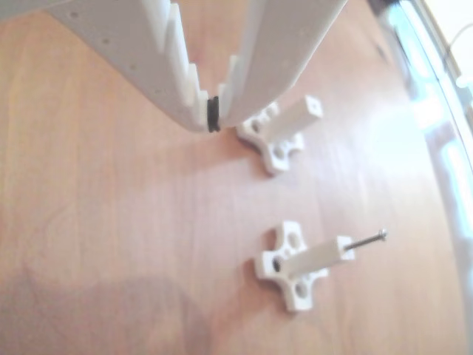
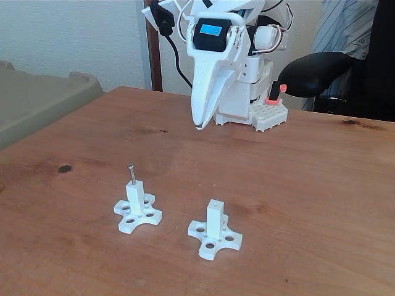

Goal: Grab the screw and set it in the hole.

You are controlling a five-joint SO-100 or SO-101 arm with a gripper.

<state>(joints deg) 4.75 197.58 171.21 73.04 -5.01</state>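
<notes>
- white plastic two-finger gripper [image 2: 198,125] hangs above the brown wooden table [image 2: 308,185], tips pointing down, clear of the surface and of both posts.
- in the other view the gripper [image 1: 214,112] fingers are together at the tips, nothing metal between them. a small black ring [image 1: 213,111] sits right at the tip seam; cannot tell what it is.
- serrated white inner edge of one finger [image 1: 181,63] shows above the tips, open gap higher up between the two finger bodies.
- thin silver-grey metal screw [image 2: 131,173] stands upright in the top end face of the left white plastic post with cross-shaped base [image 2: 137,209] in the fixed view. shank partly in, rounded head up and well above the post face.
- same screw [image 1: 367,239] in the other view sticks out of the lower post [image 1: 314,257].
- second white plastic post with cross-shaped base [image 2: 214,229] stands to the right in the fixed view, near the first but not touching.
- tiny dark round hole [image 2: 214,201] in its square end face is open, also seen in the other view [image 1: 315,107], on the post just beside the gripper tips.
- white arm base with blue-lit servo display [image 2: 212,29] sits at the far table edge, an orange-and-white small block [image 2: 271,108] beside it.
- a person's striped sleeve [image 2: 342,24] and a black chair [image 2: 318,71] behind the table.
</notes>
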